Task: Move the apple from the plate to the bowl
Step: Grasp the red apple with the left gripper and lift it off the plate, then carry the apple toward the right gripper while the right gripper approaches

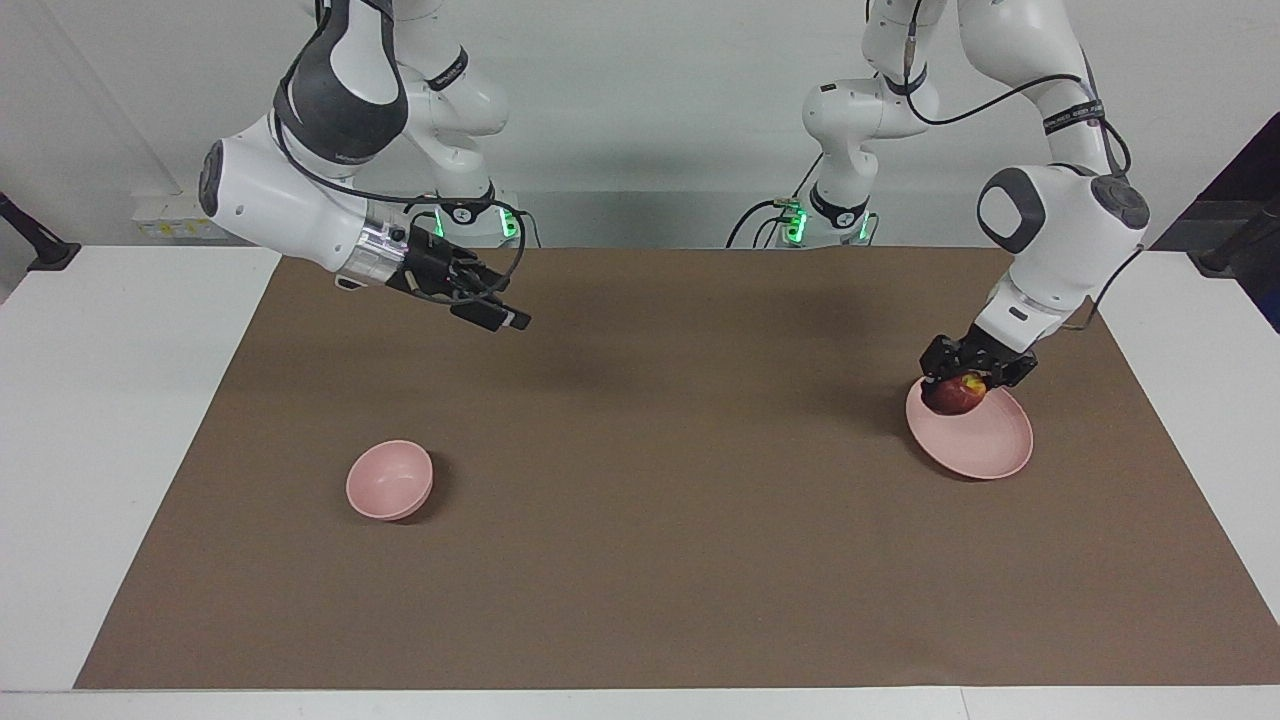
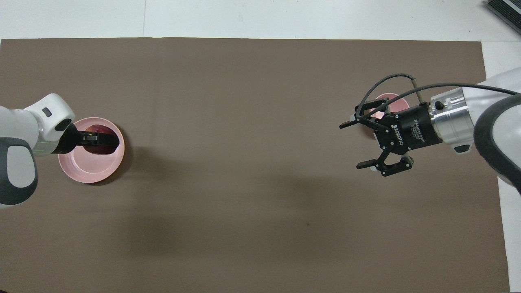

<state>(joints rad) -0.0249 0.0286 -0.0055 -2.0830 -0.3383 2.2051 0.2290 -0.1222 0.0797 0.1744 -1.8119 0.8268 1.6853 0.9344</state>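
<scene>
My left gripper (image 1: 962,385) is shut on the dark red apple (image 1: 953,396) and holds it lifted just above the pale pink plate (image 1: 985,445), over the plate's side toward the table's middle. From overhead the apple (image 2: 99,147) shows partly under the left gripper (image 2: 105,139), over the plate (image 2: 87,169). The small pink bowl (image 1: 389,480) stands toward the right arm's end of the mat. My right gripper (image 1: 505,320) hangs open in the air, nothing between its fingers. In the overhead view the right gripper (image 2: 353,145) covers part of the bowl (image 2: 394,101).
A brown mat (image 1: 660,500) covers the table's middle, with white table (image 1: 110,400) at both ends. Both arm bases with cables stand at the robots' edge.
</scene>
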